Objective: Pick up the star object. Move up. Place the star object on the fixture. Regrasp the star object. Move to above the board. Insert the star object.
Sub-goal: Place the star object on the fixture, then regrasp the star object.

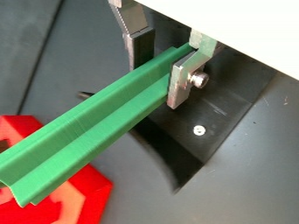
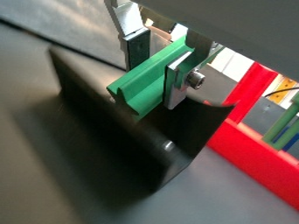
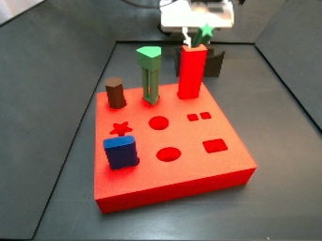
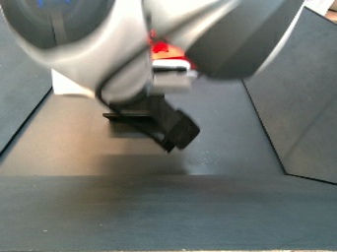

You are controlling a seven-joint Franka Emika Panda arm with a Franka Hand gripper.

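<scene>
star object: long green peg [image 1: 87, 122], clamped between the gripper's silver plates, tilted over the fixture in both wrist views
board: big red block [image 3: 189, 174] nearest in a side view, star, round, square and rectangular holes on top, blue block [image 3: 120, 152] in one near corner
pegs on board: brown cylinder [image 3: 115, 93], green peg [image 3: 150, 73], tall red post [image 3: 191, 72] along the far edge
fixture: dark bracket [image 2: 128, 140] behind the board
gripper: [image 1: 162, 63] at the far end, jaws closed on the star object
writing: none I can read
</scene>
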